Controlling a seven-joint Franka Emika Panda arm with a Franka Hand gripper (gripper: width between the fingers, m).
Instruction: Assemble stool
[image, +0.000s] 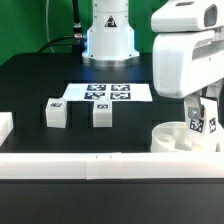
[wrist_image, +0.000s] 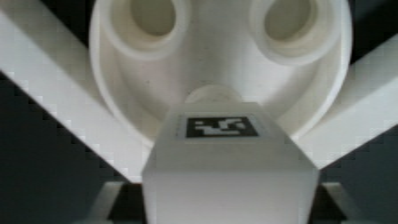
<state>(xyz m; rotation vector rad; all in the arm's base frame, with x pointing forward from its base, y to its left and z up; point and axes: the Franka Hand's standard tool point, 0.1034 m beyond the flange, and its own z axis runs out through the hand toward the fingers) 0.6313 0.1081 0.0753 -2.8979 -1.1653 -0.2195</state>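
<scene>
The round white seat (image: 176, 138) lies sockets up at the front of the table, on the exterior view's right. My gripper (image: 203, 110) hangs just above it, shut on a white block leg (image: 198, 124) with a black-and-white tag, held upright over the seat's rim. In the wrist view the leg (wrist_image: 222, 165) fills the middle between my fingers, with the seat (wrist_image: 222, 60) and two of its sockets beyond it. My gripper (wrist_image: 221, 205) is plainly visible above the leg in the exterior view. Two more tagged legs (image: 56, 113) (image: 102, 114) stand on the table to the exterior view's left.
The marker board (image: 108, 93) lies flat at the table's middle back, before the robot base (image: 108, 40). A long white border rail (image: 90, 160) runs along the front edge, touching the seat. White rails (wrist_image: 63, 95) angle in beside the seat in the wrist view.
</scene>
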